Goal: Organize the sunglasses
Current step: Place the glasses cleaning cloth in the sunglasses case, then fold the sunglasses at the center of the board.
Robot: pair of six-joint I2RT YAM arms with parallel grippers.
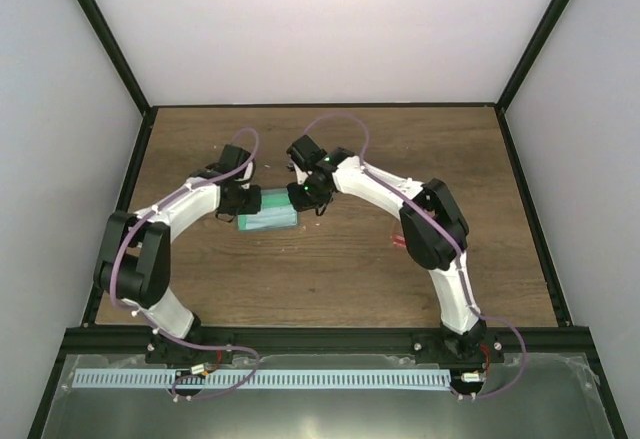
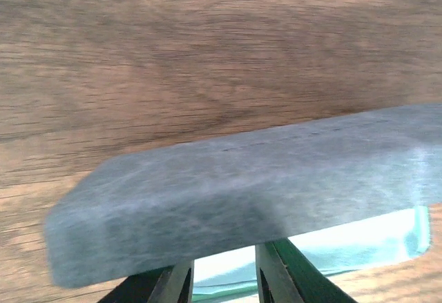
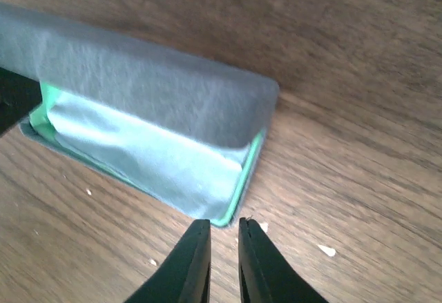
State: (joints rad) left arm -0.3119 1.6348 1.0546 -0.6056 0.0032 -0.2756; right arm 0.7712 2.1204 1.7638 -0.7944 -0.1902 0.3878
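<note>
The grey-blue case (image 1: pixel 268 218) lies left of the table's middle with its lid (image 3: pixel 152 89) half down over the green inside. A light blue cloth (image 3: pixel 152 154) lies in it. My left gripper (image 1: pixel 243 199) is at the case's left end. Its fingers (image 2: pixel 276 279) stand apart under the lid (image 2: pixel 242 186), with the tips hidden and only cloth (image 2: pixel 359 241) showing between them. My right gripper (image 1: pixel 308 197) is at the case's right end, nearly shut and empty (image 3: pixel 222 221), just short of the case's corner. A small red piece (image 1: pixel 397 240), perhaps the sunglasses, pokes out from under my right arm's elbow.
Small pale crumbs (image 3: pixel 326 250) lie on the wood near the right gripper. Black frame posts and white walls bound the wooden table (image 1: pixel 330 279) on three sides.
</note>
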